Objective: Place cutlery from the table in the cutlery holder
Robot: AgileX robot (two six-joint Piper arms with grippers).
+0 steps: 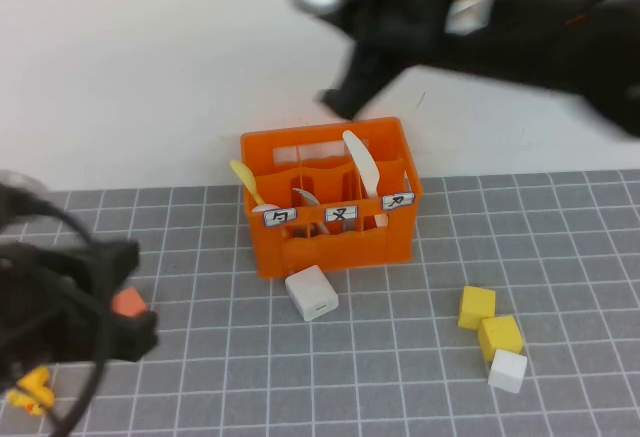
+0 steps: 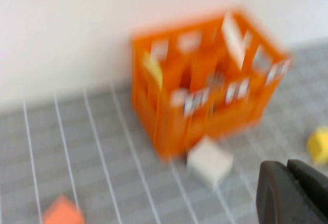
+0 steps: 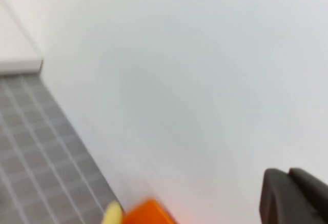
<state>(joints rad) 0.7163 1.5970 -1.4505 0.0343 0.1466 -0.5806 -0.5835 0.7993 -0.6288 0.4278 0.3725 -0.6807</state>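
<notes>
One bright orange slotted plastic crate point(image 1: 330, 212) stands on the grey gridded table point(image 1: 420, 377), with three small white labels point(image 1: 342, 216) on its front. Three pieces of cutlery stick up from it — one small yellow spoon point(image 1: 244, 182), one white plastic knife point(image 1: 362, 163), one pale piece point(image 1: 306, 197) in the middle.

Loose blocks on the table are five: two yellow cubes point(image 1: 489, 323), two white cubes point(image 1: 312, 292) — and one small orange block point(image 1: 128, 303). One small yellow object point(image 1: 33, 390) lies at the left front edge.

Two grippers: the left gripper point(image 1: 125, 297) low at the left, the right gripper point(image 1: 345, 97) raised high above the crate.
</notes>
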